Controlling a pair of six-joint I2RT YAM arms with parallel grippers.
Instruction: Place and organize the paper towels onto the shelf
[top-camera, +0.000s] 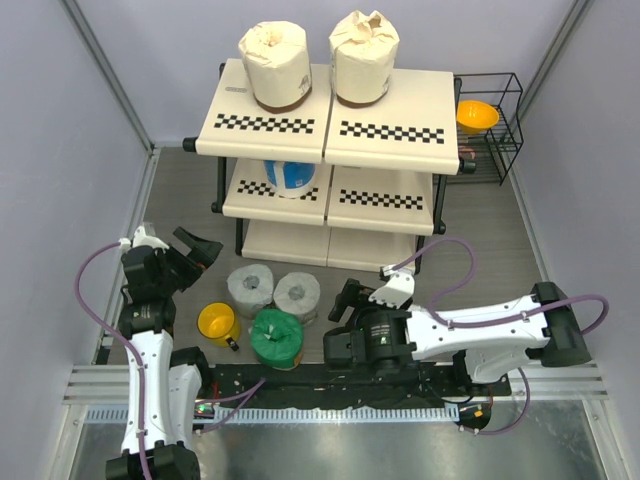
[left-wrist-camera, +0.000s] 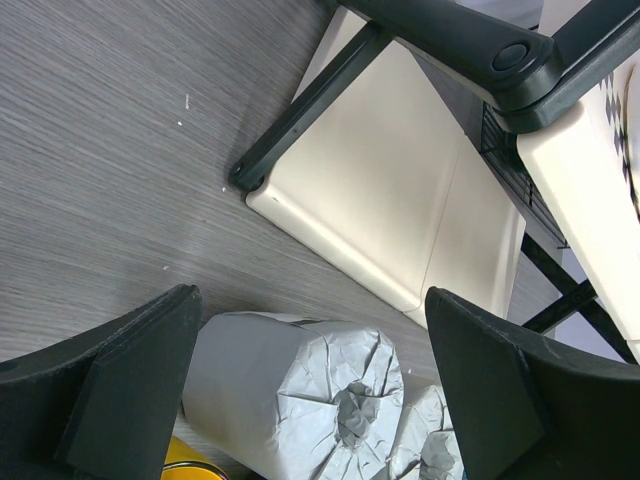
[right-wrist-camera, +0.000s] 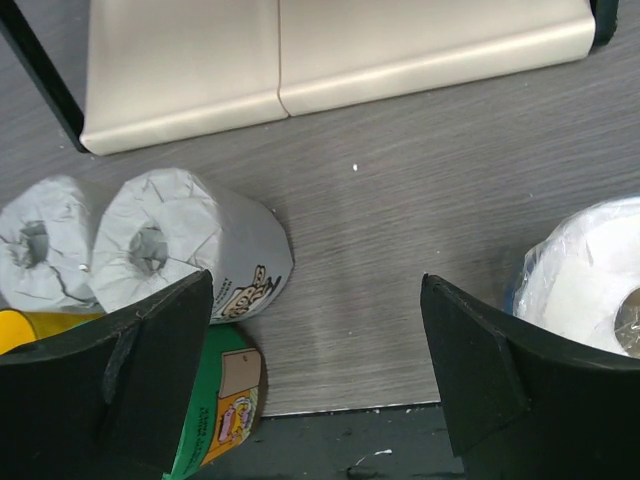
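Note:
The shelf stands at the back with two cream paper towel rolls on its top board and a blue-and-white roll on the middle board. Two grey rolls and a green roll stand on the table in front. My left gripper is open and empty, left of the grey rolls; its wrist view shows the nearer grey roll below the fingers. My right gripper is open and empty, right of the green roll. Another blue-and-white roll shows at its right.
A yellow mug stands left of the green roll. A black wire rack with an orange bowl stands right of the shelf. The shelf's bottom board lies just beyond the grey rolls.

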